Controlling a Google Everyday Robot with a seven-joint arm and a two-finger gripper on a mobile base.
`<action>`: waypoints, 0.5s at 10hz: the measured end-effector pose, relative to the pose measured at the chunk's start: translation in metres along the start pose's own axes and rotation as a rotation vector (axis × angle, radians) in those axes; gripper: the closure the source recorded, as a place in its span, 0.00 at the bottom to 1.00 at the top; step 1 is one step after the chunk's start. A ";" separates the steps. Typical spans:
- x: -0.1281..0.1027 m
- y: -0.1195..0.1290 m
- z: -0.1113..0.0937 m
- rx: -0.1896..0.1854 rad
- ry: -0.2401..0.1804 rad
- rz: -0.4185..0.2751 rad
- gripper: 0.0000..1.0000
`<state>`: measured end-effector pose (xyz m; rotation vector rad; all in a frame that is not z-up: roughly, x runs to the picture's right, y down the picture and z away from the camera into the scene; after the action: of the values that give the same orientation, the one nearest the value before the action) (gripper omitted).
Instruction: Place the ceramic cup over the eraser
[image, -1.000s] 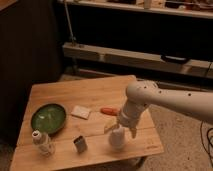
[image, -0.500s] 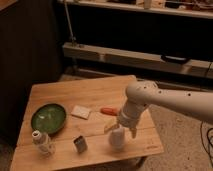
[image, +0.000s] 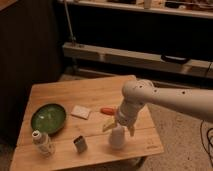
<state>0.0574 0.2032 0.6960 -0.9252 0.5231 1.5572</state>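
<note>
The ceramic cup (image: 117, 138) is small, plain and white, and stands on the wooden table (image: 85, 95) near its front right edge. My gripper (image: 119, 128) is directly above the cup, at its top, at the end of the white arm (image: 165, 99) that comes in from the right. The eraser (image: 80, 144), a small dark grey block, stands on the table to the left of the cup, apart from it.
A green plate (image: 48, 118) lies at the left. A white narrow-necked bottle (image: 42, 142) stands at the front left corner. A flat white pad (image: 80, 111) and an orange carrot-like piece (image: 107, 110) lie mid-table. Dark shelving stands behind.
</note>
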 end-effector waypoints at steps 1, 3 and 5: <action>-0.001 0.001 0.002 0.011 0.003 -0.003 0.20; -0.004 0.003 0.006 0.030 0.005 -0.009 0.20; -0.008 0.001 0.012 0.060 0.005 -0.010 0.20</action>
<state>0.0533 0.2076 0.7095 -0.8846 0.5647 1.5226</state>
